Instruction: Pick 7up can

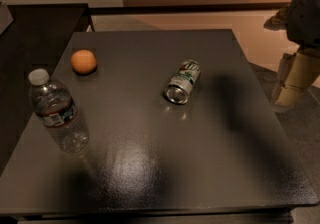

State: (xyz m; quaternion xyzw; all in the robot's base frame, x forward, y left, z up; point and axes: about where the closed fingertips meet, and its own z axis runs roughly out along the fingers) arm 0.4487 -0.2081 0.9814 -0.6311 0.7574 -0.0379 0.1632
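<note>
One 7up can (183, 82) is lying on its side near the middle of the dark table (150, 178), a silver end facing the camera. One orange (83, 61) and one clear water bottle (57, 113) are sitting at left, well apart from it. Nothing is crowding the can. The gripper (292, 85), seemingly pointing downward, is hanging beyond the table's right edge, partly cut off; whether it is open cannot be told.

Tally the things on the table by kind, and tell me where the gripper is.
7up can: 1
water bottle: 1
orange: 1
Total: 3
The gripper is off the table, at the view's right edge.
</note>
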